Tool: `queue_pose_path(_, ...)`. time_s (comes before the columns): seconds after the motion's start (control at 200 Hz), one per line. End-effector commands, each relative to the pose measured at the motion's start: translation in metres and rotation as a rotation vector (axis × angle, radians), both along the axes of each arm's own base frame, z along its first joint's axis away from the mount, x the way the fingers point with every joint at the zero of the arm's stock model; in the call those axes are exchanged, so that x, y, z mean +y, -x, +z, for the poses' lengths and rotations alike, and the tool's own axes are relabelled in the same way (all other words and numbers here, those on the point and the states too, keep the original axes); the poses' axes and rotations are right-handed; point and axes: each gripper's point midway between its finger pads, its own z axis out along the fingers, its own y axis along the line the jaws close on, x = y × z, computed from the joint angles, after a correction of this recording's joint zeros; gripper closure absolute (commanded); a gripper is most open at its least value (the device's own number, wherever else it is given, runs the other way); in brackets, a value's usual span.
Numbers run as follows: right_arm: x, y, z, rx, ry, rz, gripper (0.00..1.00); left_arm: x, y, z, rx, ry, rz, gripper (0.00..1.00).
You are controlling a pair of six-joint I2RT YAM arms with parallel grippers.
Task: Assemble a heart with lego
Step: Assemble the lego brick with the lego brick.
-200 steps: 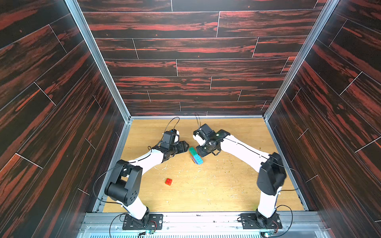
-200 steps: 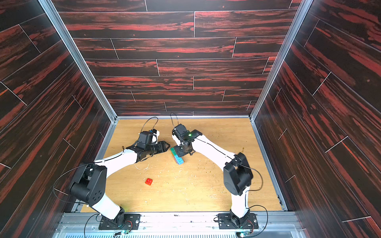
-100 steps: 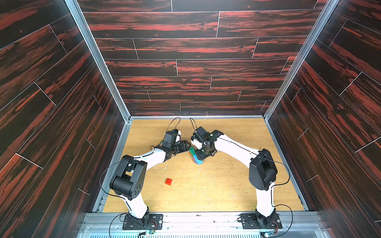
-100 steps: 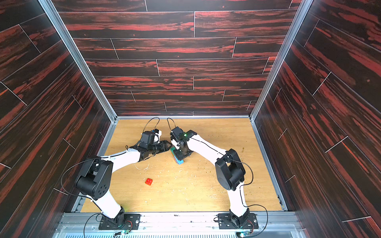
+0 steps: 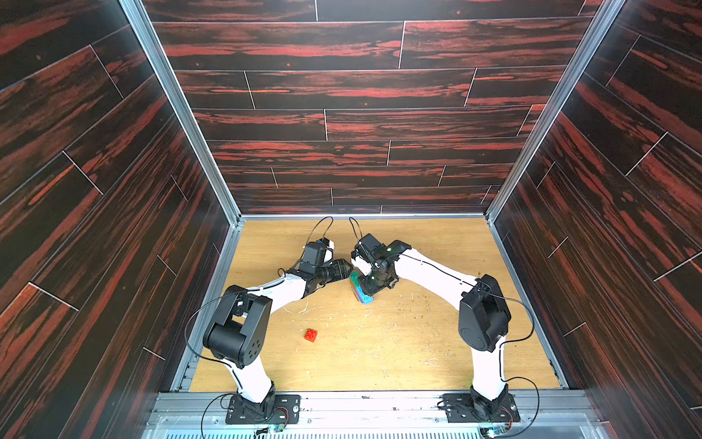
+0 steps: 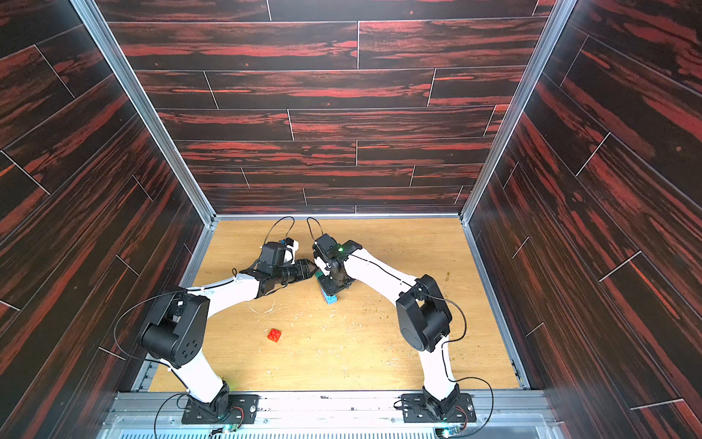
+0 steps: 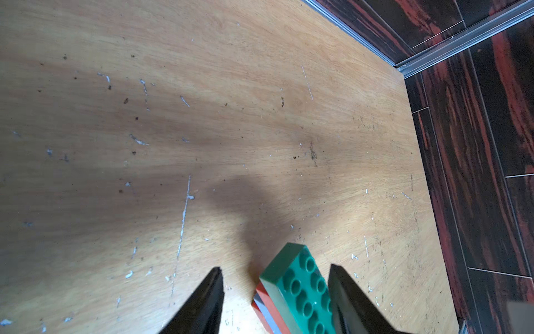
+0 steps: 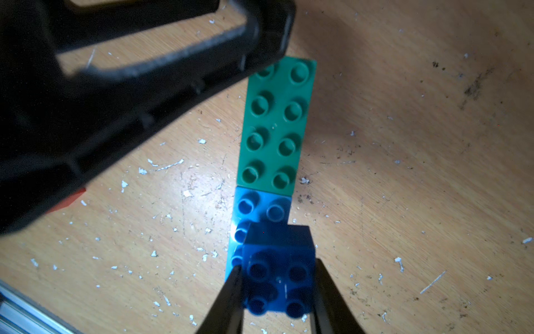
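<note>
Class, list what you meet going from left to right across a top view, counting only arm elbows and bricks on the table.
In order: left elbow → red brick → heart → right elbow.

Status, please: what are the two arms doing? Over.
Right end effector shut on dark blue square brick, over half-built heart. Left end effector open, straddling its long green brick. Red brick loose, aside.

Both top views look steeply down from high above the near edge, taking in the whole bench and the far wall. The left wrist view skims low across the bench, rightward to a wall corner. The right wrist view looks straight down, close over the dark-blue brick. All four views share the heart.
</note>
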Motion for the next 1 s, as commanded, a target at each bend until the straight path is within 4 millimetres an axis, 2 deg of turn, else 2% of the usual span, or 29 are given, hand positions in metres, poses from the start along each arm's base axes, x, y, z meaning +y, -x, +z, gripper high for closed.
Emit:
queue_pose_path(0.0, 0.009, 0.000, 0.016, -0.015, -0.048, -0.008, 0.87, -0.001, 0.002, 0.006, -0.017, 0.001, -0.002, 0.38)
queue_pose_path(0.316, 0.013, 0.014, 0.016, 0.025, -0.098, -0.014, 0.87, 0.001, 0.004, -0.001, 0.003, -0.020, 0.002, 0.38)
queue_pose_path(0.506, 0.005, 0.015, 0.000, 0.034, -0.050, -0.028, 0.87, -0.003, 0.006, -0.001, 0.002, -0.020, -0.008, 0.38)
queue_pose_path(0.942, 0.004, 0.007, -0.008, 0.026, -0.011, -0.031, 0.87, -0.005, 0.005, -0.005, 0.018, -0.025, -0.012, 0.38)
queue_pose_path(0.957, 0.003, 0.007, -0.009, 0.024, -0.004, -0.032, 0.87, -0.005, 0.006, -0.015, 0.039, -0.034, -0.010, 0.38)
queue_pose_path(0.992, 0.003, 0.007, -0.010, 0.027, 0.008, -0.033, 0.87, -0.004, 0.006, -0.018, 0.044, -0.039, -0.006, 0.38)
